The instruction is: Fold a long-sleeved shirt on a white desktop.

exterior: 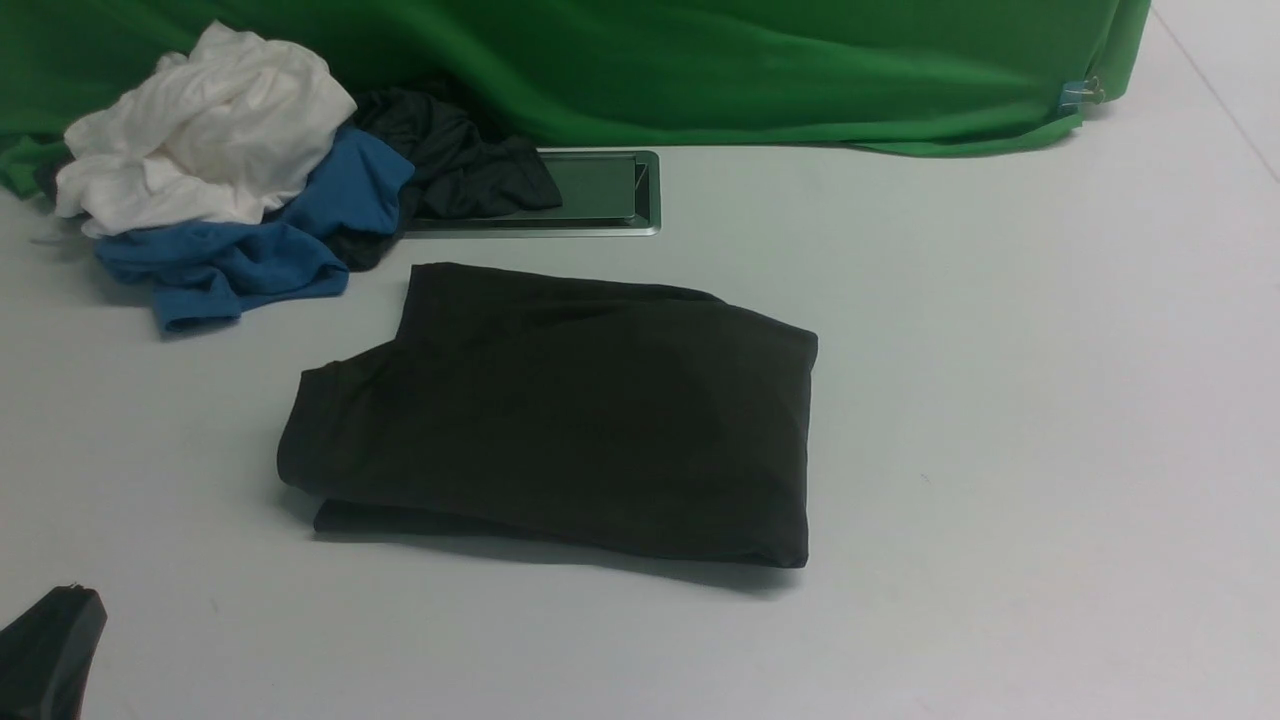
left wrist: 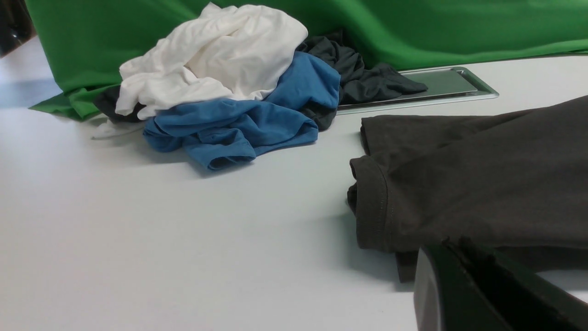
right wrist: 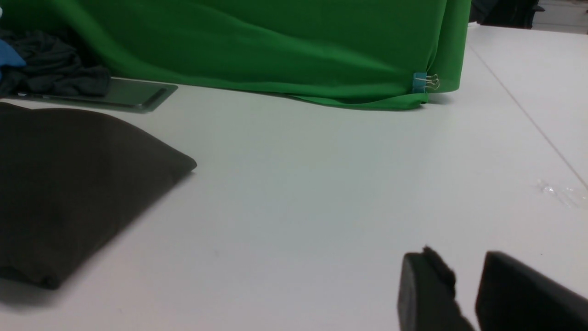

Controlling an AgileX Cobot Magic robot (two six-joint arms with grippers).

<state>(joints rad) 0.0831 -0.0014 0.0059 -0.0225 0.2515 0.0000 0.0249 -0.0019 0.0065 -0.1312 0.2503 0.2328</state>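
Nearest, at the near-left corner of the front view, the L gripper [exterior: 50, 650] shows only as a black tip over the white desktop [exterior: 1000, 450]. In its own wrist view the L gripper [left wrist: 464, 257] has its two fingers pressed together w/ no gap, nothing between them; it sits just near of the shirt's near-left edge, apart from the cloth.

The R gripper [right wrist: 464, 289] is out of the front view. In the R wrist view its two fingers stand a little apart, bare table showing in the gap, holding nothing; it's over empty table well to the right of the shirt.

Mid-table, slightly left of centre: the long-sleeved shirt [exterior: 560, 420], black-brown, lying folded into a rough rectangle, layers stacked, a ribbed hem/cuff edge visible on its left side. No logo or label in sight. Nothing touches it.

Farther back, left: a heap of clothes w/ a blue garment [exterior: 260, 240] nearest, a white garment [exterior: 200, 130] on top, a smaller black garment [exterior: 450, 160] to the right, spilling partly over the silver metal hatch [exterior: 610, 190] set in the tabletop.

Farthest: green cloth backdrop [exterior: 700, 70] along the far edge, a small blue binder clip [exterior: 1080, 95] at its right corner.
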